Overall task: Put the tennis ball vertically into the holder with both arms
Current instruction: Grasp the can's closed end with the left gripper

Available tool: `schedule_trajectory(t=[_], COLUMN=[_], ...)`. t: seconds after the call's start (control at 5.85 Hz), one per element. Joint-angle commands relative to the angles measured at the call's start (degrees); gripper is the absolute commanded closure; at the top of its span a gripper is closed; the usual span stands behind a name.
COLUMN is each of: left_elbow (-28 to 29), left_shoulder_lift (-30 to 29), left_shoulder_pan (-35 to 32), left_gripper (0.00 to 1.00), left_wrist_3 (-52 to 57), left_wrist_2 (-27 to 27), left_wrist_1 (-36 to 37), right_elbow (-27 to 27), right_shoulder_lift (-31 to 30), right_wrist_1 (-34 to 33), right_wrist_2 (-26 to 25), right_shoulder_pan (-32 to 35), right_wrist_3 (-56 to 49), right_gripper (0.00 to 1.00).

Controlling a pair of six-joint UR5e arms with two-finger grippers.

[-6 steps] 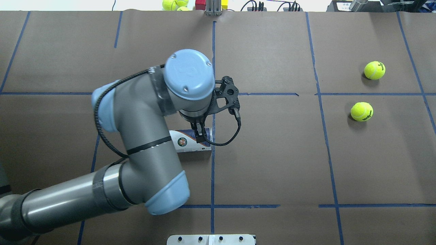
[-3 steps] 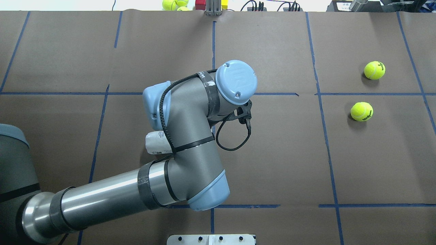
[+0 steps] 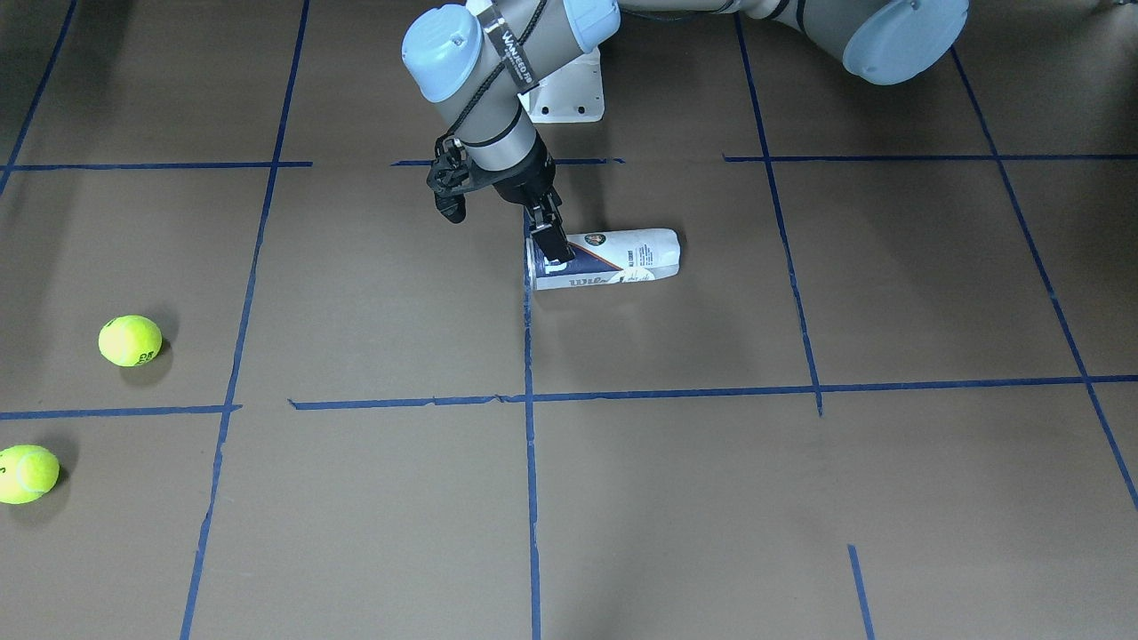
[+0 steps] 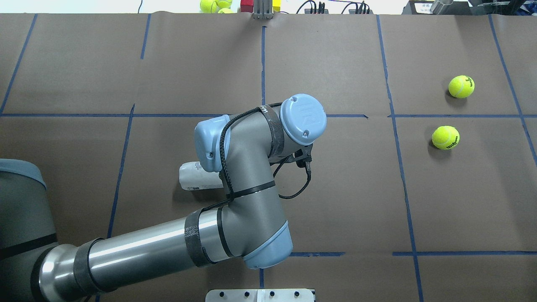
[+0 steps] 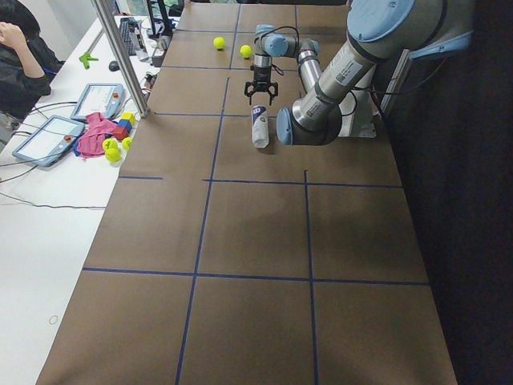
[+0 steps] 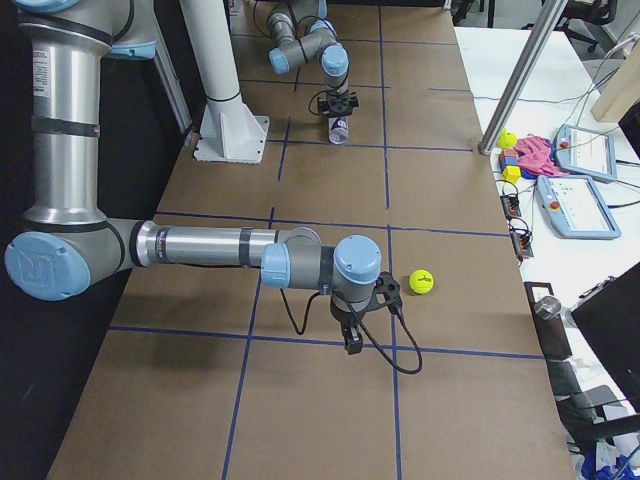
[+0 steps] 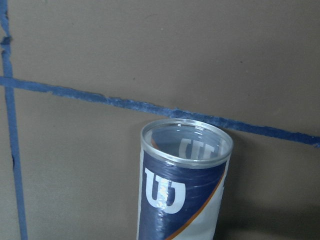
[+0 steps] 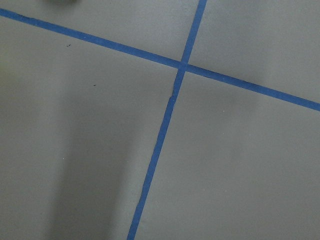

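1. A clear plastic tennis-ball can with a white and navy label (image 3: 605,258) lies on its side on the brown-papered bench (image 3: 711,489), so no ball can drop in vertically.
2. The left gripper (image 3: 549,242) hovers open above its mouth end, likely to tip it upright.
3. The right gripper (image 6: 352,338) hangs near a yellow tennis ball (image 6: 422,282); whether it is open cannot be told.

- The holder (image 3: 613,258) is a clear plastic tennis-ball can with a white and navy label and a white "W" logo (image 7: 164,190); it lies on its side on the brown counter (image 3: 711,498), its open, rimmed mouth (image 7: 186,142) just beside a blue tape line, and looks empty
- Two yellow-green tennis balls (image 4: 445,137) (image 4: 461,86) rest on the counter near each other, well apart from the holder, towards the robot's right
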Motion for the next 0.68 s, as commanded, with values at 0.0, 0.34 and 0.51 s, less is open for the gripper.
schedule_trajectory(t=[0.0,0.34,0.51], left_elbow=[1.2,3.2,3.9], left_shoulder_lift=[0.0,0.6,0.8], left_shoulder_pan=[0.2,0.5,1.5], left_gripper=[0.0,0.0,0.0], left_wrist_3=[0.0,0.0,-0.2], left_wrist_2=[1.2,1.2,1.2], left_wrist_1=[-0.9,-4.2,-5.3], right_elbow=[-0.1,-0.2,-0.2], right_shoulder_lift=[0.0,0.0,0.0], right_wrist_1=[0.0,0.0,0.0], right_wrist_2=[0.0,0.0,0.0], right_shoulder_pan=[0.0,0.0,0.0], right_wrist_3=[0.0,-0.1,-0.1], right_gripper=[0.0,0.0,0.0])
